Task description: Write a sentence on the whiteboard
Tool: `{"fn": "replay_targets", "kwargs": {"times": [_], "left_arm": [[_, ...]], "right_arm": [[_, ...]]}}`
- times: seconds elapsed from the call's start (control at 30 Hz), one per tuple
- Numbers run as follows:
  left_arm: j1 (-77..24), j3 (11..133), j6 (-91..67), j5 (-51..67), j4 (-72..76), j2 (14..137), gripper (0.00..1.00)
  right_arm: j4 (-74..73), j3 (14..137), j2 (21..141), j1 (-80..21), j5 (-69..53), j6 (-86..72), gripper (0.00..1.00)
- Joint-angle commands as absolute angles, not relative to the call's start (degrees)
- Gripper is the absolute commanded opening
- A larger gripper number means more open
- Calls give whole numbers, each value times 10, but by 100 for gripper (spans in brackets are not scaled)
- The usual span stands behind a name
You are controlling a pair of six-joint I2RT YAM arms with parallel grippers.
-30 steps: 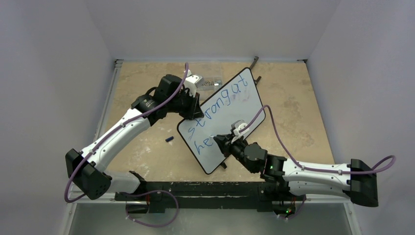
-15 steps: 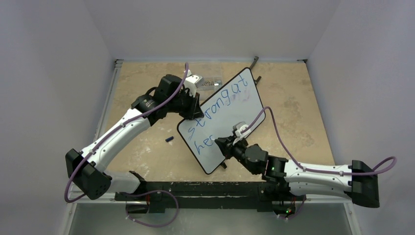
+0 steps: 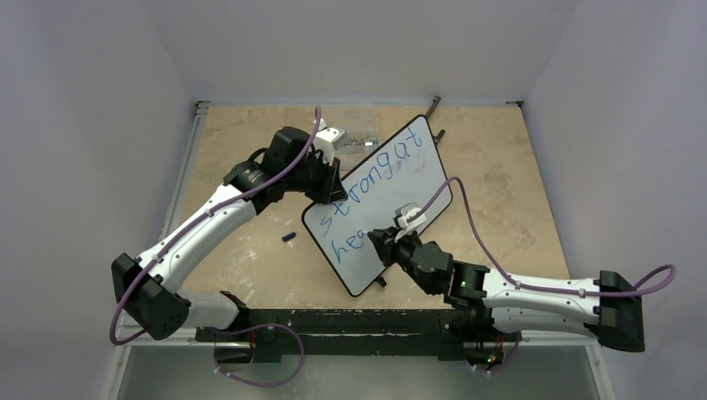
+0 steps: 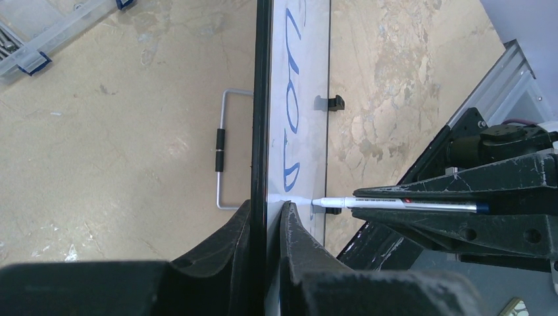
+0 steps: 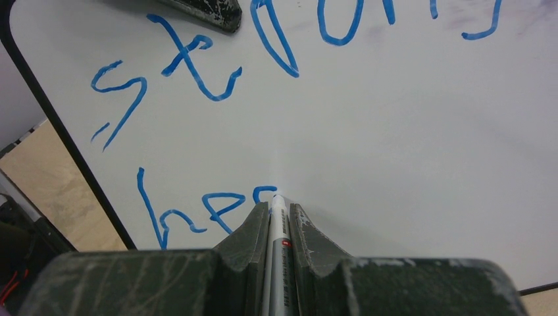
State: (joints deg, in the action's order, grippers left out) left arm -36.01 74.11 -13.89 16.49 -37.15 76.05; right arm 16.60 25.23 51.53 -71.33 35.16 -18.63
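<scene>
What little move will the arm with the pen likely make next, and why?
Probably curve the tip onward to finish the unfinished letter. The right gripper pins a thin white marker, tip touching the glossy white black-framed whiteboard, where the second row of blue lettering reads only "he" plus a partial stroke. The left gripper clamps the board's edge.
</scene>
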Motion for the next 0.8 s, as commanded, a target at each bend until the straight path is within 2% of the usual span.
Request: {"fn": "replay_targets", "kwargs": {"times": [0.0, 0.33, 0.77], "left_arm": [[-347, 726, -45, 14, -436, 775, 0], [-347, 726, -45, 16, -436, 774, 0], [-347, 727, -46, 19, -436, 774, 0]], "right_arm": [[170, 289, 531, -712, 380, -163, 0], [178, 296, 545, -712, 372, -166, 0], [117, 234, 482, -712, 377, -223, 0]]}}
